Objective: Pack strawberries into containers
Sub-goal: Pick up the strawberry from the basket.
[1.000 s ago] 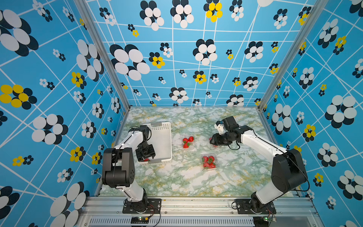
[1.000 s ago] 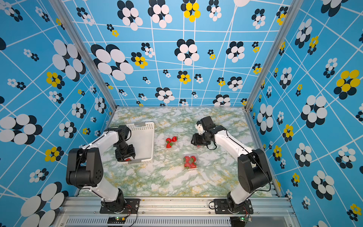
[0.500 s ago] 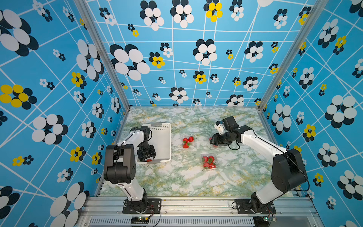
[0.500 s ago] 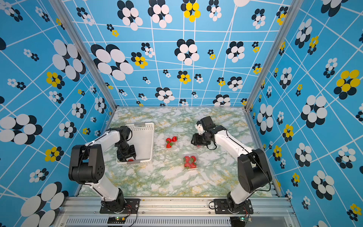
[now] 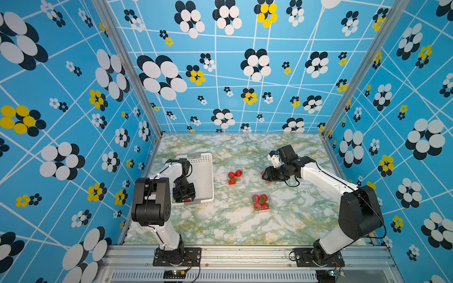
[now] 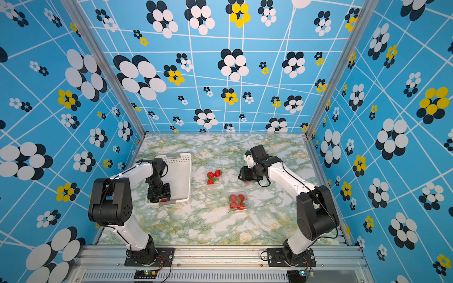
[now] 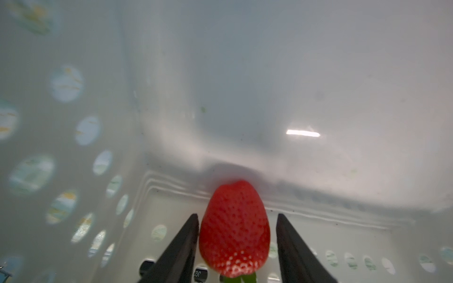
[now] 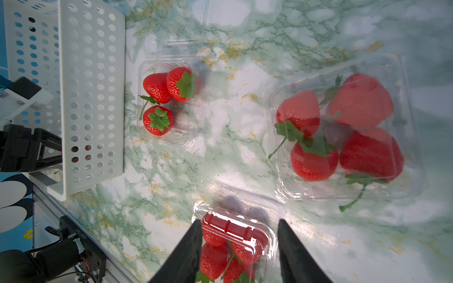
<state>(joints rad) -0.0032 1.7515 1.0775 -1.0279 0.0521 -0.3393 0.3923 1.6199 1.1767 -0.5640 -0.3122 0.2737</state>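
On the marbled table (image 5: 220, 227), the biggest thing I saw was the white perforated basket (image 5: 204, 176). It lay on the left arm's side, its long axis running from the front rail toward the back wall. The left arm (image 5: 169, 171) reached down into its near end.

Three clear containers sat beside the basket. The closed container (image 8: 343, 137), with four berries hazy under its lid, lay under the right hand. The open container (image 8: 166, 103), lid folded back, sat just beside the basket. The third container (image 8: 235, 242), lid down over several berries, lay nearest the rail. The right hand's black fingers only framed it from above, and I read that hand as half open, well clear of the table.

Of the three strawberries (image 8: 157, 87) in the open container, two showed their green caps to the right wrist camera. One lay on its side, its stem trailing.

A single strawberry (image 7: 235, 227) was in the basket's near end. Its long axis ran in line with the fingers of the left hand (image 7: 237, 215), pointed tip away from the wrist and green cap toward it. One finger looked to touch the skin and the other showed a sliver of white beside the fruit. I could not tell whether that hand had a hold.

The only lettering was a small stamp (image 7: 201, 273) between the finger roots, too blurred to read.
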